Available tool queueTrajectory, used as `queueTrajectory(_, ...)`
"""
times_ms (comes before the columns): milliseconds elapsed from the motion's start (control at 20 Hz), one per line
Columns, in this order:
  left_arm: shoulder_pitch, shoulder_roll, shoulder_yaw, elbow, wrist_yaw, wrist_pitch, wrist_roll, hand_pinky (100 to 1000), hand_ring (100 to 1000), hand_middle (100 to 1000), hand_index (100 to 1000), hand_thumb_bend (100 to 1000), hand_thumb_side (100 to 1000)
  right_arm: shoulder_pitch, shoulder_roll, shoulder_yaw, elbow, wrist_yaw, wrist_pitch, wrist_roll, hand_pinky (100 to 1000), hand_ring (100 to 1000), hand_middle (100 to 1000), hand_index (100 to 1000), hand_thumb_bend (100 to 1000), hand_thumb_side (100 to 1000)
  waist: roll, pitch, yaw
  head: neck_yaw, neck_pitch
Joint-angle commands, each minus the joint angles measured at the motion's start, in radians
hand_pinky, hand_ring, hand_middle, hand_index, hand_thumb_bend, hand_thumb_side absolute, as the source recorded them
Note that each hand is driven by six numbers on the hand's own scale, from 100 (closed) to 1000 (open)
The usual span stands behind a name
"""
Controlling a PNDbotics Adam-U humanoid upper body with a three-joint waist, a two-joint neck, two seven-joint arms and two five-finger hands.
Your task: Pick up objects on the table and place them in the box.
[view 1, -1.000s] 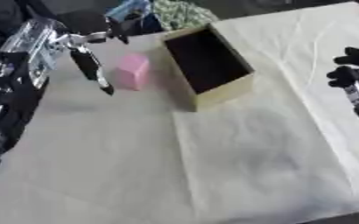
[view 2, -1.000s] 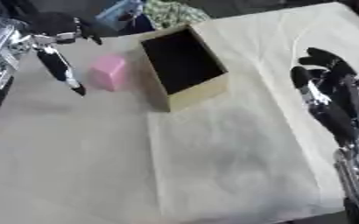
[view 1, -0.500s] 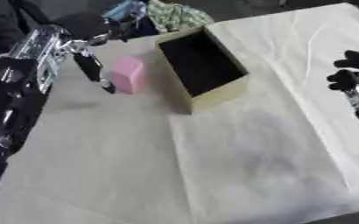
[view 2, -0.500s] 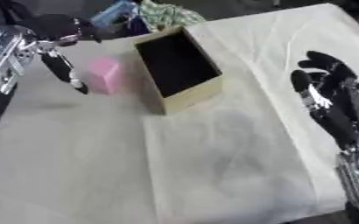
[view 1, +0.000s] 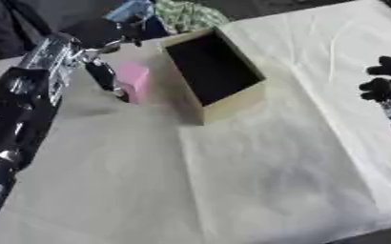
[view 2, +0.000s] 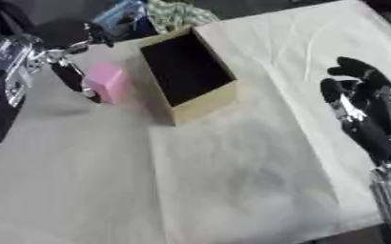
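Cream cloth [view 1: 257,181] spread across the table, creased and softly rumpled, fold lines running lengthwise. On it, near the middle of the far half, an open rectangular box [view 2: 200,107]: pale tan walls, cardboard-like, dark hollow interior, sitting askew to the cloth's edges. Just beside the box's left wall, a pink block [view 2: 106,82], matte and soft-edged, standing upright on the cloth, outside the box. Left hand [view 1: 107,76] reaching in from the left on a glossy black and silver arm; dark thumb [view 2: 68,76] pointing down right at the block's left face, touching or nearly so, hard to say which. Fingers [view 1: 122,42] stuck out toward the far side, above the block. Straight fingers, not wrapped round anything, block not lifted. Right hand [view 2: 362,102] over at the right edge, well apart from box and block, black, fingers raised and relaxed, holding nothing. Beyond the box at the far edge, a crumpled green-and-white patterned item [view 1: 186,14] and something blue [view 2: 119,14] beside it, both blurred, shapes not clear.
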Motion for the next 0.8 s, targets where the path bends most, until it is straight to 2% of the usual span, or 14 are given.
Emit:
queueTrajectory(50,-0.031,0.023,0.015,-0.013,-0.028,0.008,0.031,859,802,774,843,930,335,-0.015,-0.010,-0.001,-0.012,-0.006,-0.001,0.005,655,668,721,858,481,629,-0.003,-0.012,-0.005,0.008,-0.013)
queueTrajectory(300,-0.031,0.024,0.019,-0.002,-0.054,0.002,0.052,871,821,777,843,929,319,-0.019,-0.009,0.001,-0.013,-0.007,-0.002,0.009,656,668,721,859,480,629,0.000,-0.006,-0.014,0.017,-0.018)
queueTrajectory(800,-0.024,0.020,0.026,0.026,-0.063,-0.019,0.012,858,801,764,831,907,279,-0.024,-0.008,0.002,-0.013,-0.008,-0.003,0.013,657,669,721,859,477,630,0.004,0.001,-0.018,0.019,-0.018)
